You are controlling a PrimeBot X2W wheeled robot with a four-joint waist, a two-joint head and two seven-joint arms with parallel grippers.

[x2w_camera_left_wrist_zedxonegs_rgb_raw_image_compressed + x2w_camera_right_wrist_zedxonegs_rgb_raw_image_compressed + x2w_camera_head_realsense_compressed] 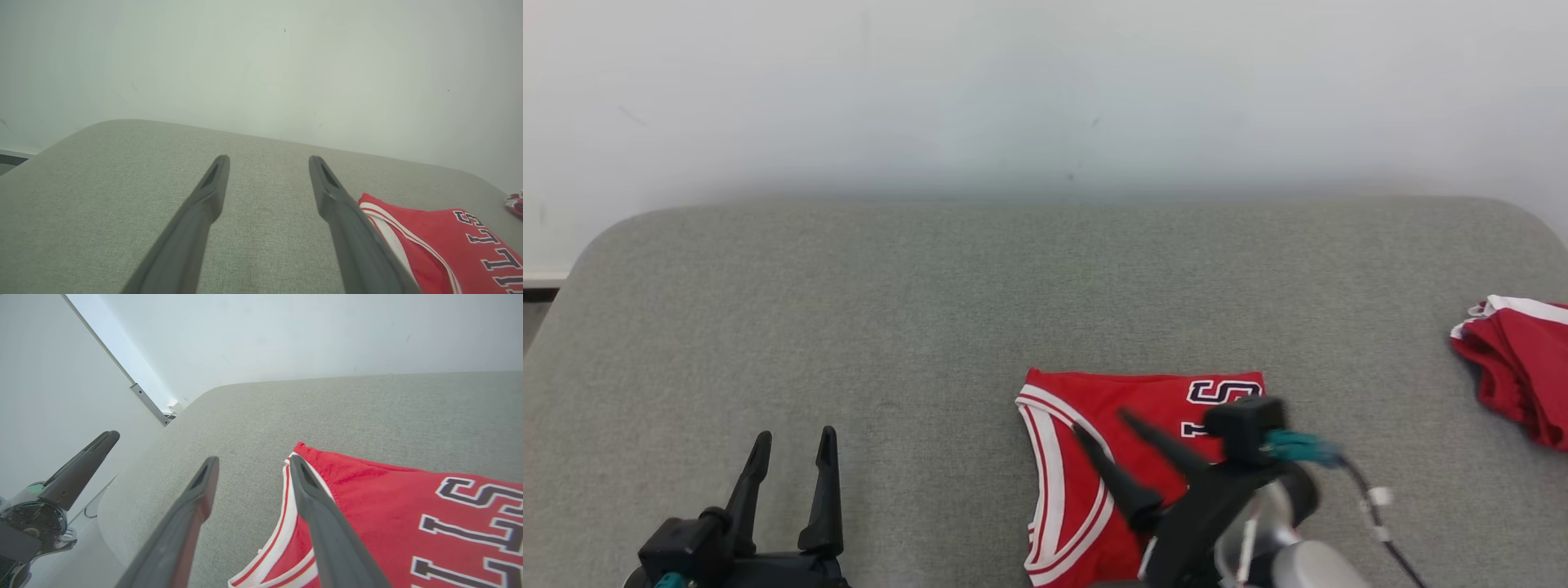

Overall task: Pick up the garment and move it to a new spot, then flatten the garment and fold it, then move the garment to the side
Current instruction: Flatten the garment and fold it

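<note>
Grey fabric surface carries the work. At its left we find the left gripper low over bare cloth, fingers wide apart, holding nothing. Right of centre lies the red jersey, folded into a compact shape; the right gripper hovers at its left edge, fingers parted and empty. A second red garment sits far right. We judge the sideways move due: pinch every layer at the edge, lift low, keep the fold intact.

Garment: red, white-striped trim, navy letters outlined white.
Padded surface: grey, fine woven fleck.
Other garment: red, white edging.
Wall: white.
</note>
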